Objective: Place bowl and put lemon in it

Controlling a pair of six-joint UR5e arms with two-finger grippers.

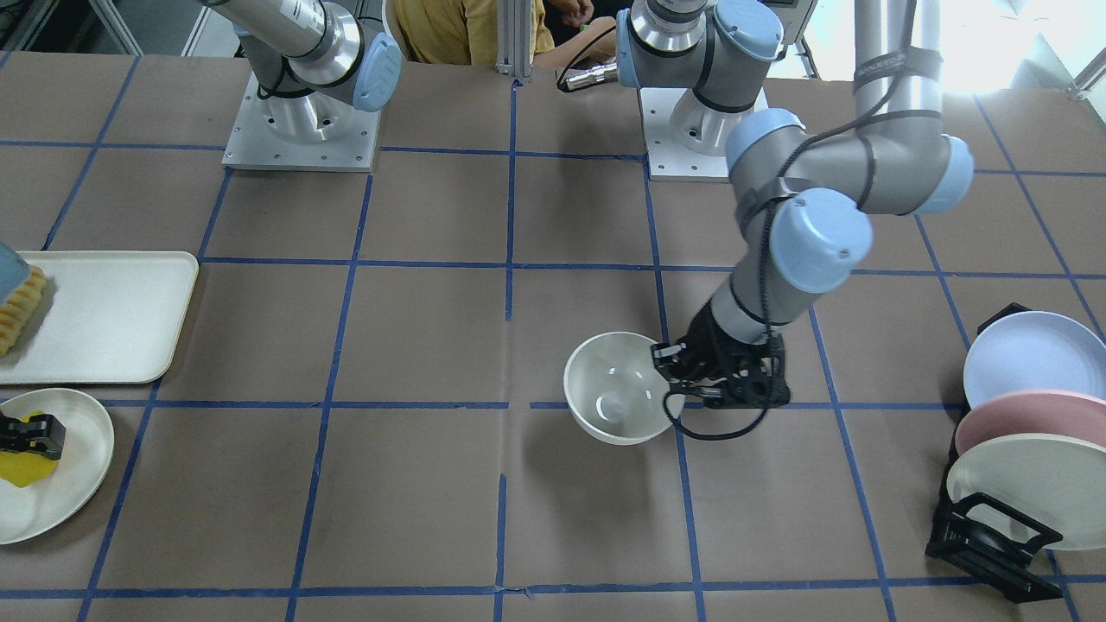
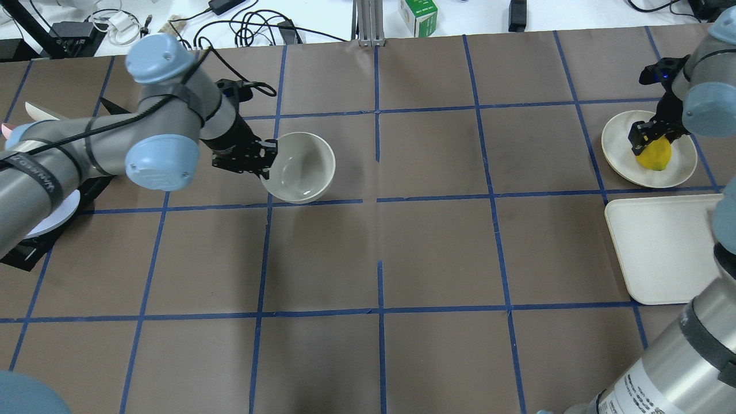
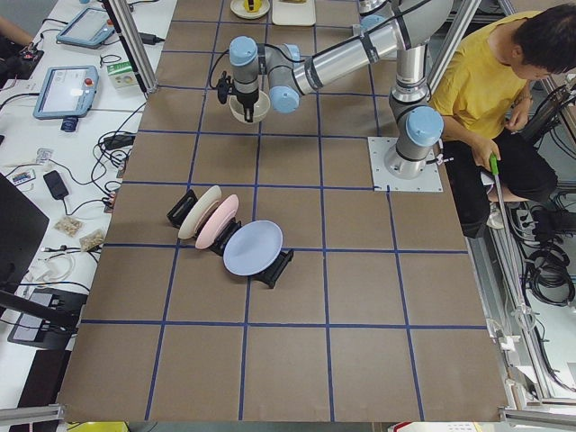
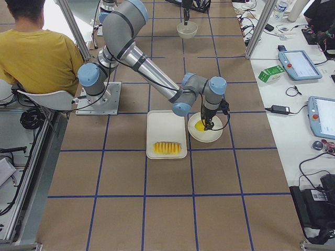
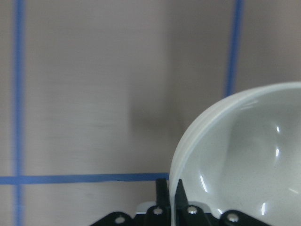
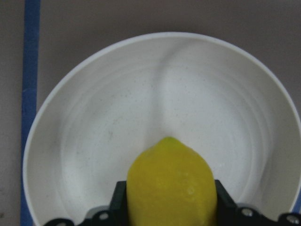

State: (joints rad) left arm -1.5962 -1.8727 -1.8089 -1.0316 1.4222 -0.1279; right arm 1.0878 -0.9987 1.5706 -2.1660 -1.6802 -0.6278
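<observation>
The off-white bowl (image 2: 302, 167) is left of the table's middle, and also shows in the front view (image 1: 618, 389) and the left wrist view (image 5: 244, 160). My left gripper (image 2: 265, 162) is shut on its rim, one finger inside and one outside. The bowl is lifted off the table. The yellow lemon (image 2: 655, 156) sits over a flat cream plate (image 2: 618, 144) at the far right. My right gripper (image 2: 648, 138) is closing on the lemon, which fills the space between the fingers in the right wrist view (image 6: 171, 183).
A cream tray (image 2: 661, 253) lies beside the plate, with sliced striped fruit (image 1: 22, 311) on it. A black rack (image 1: 985, 536) with blue, pink and cream plates stands at the table's left end. A person in yellow (image 3: 504, 81) sits behind the robot.
</observation>
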